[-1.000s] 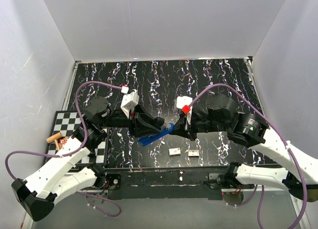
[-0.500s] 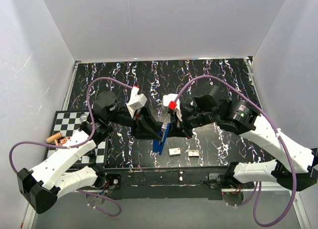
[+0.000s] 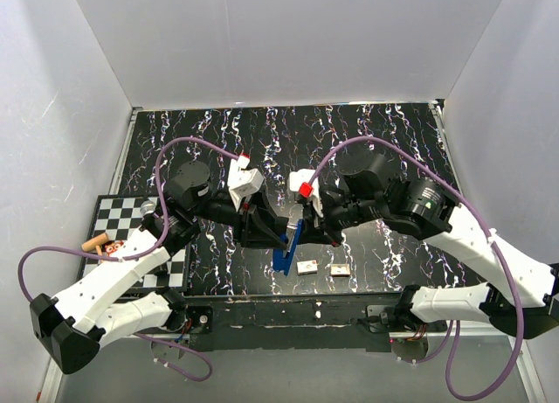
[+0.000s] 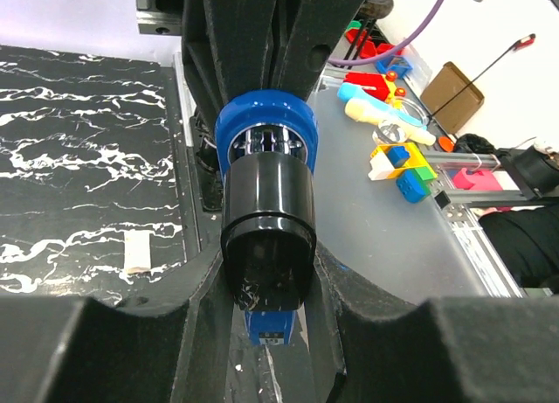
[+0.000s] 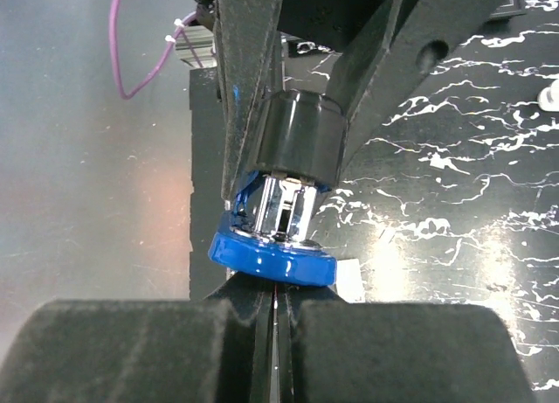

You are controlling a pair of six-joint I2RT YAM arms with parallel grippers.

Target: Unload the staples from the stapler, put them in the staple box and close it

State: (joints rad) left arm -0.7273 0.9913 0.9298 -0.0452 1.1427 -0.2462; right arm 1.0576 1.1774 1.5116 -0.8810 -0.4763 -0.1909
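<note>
A blue and black stapler (image 3: 286, 248) hangs steeply tilted above the marbled table, held between both grippers. My left gripper (image 3: 274, 235) is shut on its black body (image 4: 266, 219), with the blue part (image 4: 266, 128) beyond. My right gripper (image 3: 306, 232) is shut on a thin edge of the blue part (image 5: 272, 253). In the right wrist view the chrome magazine (image 5: 284, 206) shows between the blue part and the black body. Two small pale boxes lie on the table just below and to the right of the stapler. One shows in the left wrist view (image 4: 135, 250).
A checkerboard mat (image 3: 118, 219) lies at the left edge with small wood-coloured pieces (image 3: 94, 243) on it. White walls enclose the table on three sides. The table's front rail (image 3: 288, 302) runs just below the boxes.
The stapler has swung from lying nearly flat to a steep tilt, its blue end pointing down. Both grippers have moved closer together around it and kept their hold.
</note>
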